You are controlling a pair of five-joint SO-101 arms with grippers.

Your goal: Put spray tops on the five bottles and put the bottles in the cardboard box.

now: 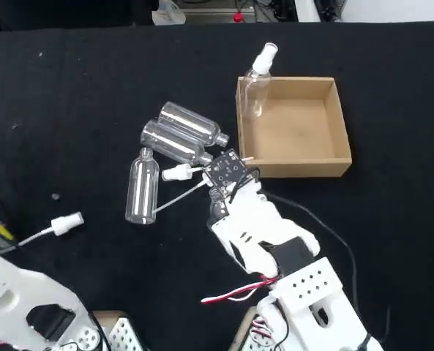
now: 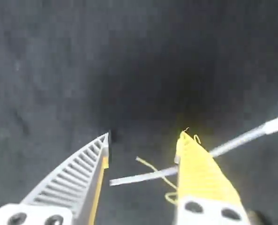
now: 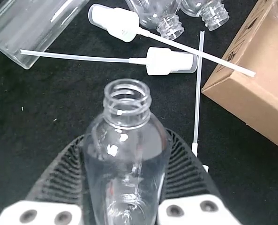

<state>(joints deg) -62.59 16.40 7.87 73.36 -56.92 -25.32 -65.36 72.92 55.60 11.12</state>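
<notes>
One clear plastic bottle with a white spray top (image 1: pixel 259 77) stands in a corner of the brown cardboard box (image 1: pixel 304 170), so I judge one of five done. Three clear uncapped bottles (image 1: pixel 174 142) lie on the black tabletop (image 1: pixel 70 110) beside the box. The right tool (image 3: pixel 127 140) is clamped on a fourth clear open-necked bottle (image 3: pixel 127 101), with loose white spray tops (image 3: pixel 171 61) just ahead. The left tool (image 2: pixel 144 138) has its fingers apart, astride another top's thin white tube (image 2: pixel 143 177).

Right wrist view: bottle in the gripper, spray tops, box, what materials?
Bottle: clear glossy plastic, probably; see-through with sharp highlights, could be glass. Spray tops: opaque white plastic, matte, with thin translucent dip tubes. Cardboard box: brown cardboard, matte, raw edge showing.
</notes>
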